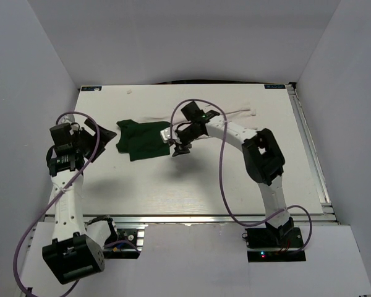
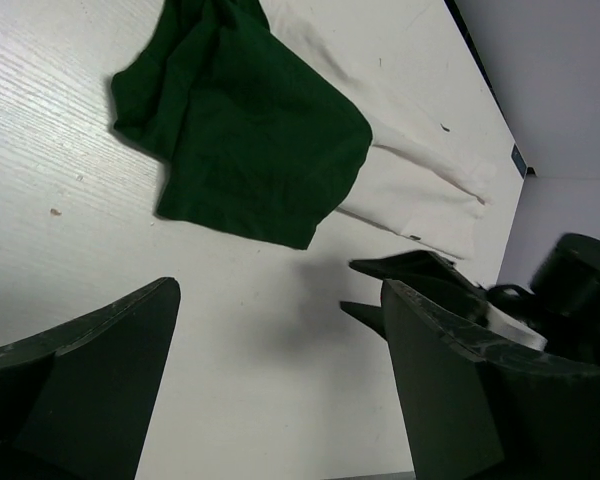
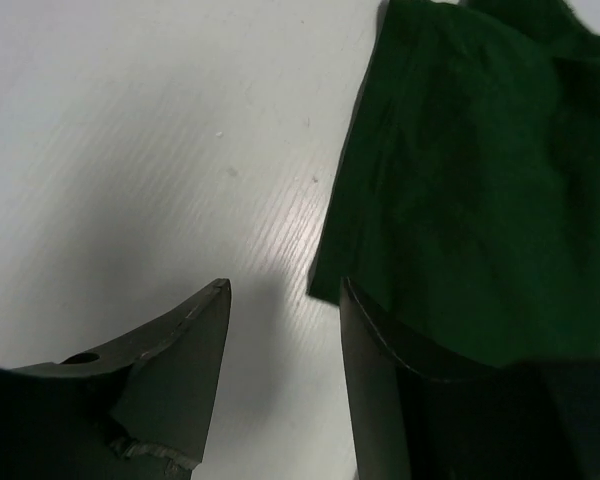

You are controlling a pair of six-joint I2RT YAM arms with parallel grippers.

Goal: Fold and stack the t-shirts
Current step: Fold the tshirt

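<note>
A soft dark green t-shirt [image 1: 142,141], folded into a rumpled rectangle, lies left of centre on the white, fine-grained worktop [image 1: 173,192], overlapping a flat white t-shirt [image 2: 420,190]. The left gripper [image 2: 280,300] sits near its left side, the right gripper [image 3: 285,290] over its right edge, both with jaws parted and empty

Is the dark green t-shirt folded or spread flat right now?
Folded: the dark green t-shirt lies as a compact, slightly rumpled rectangle, partly over the white cloth.
</note>
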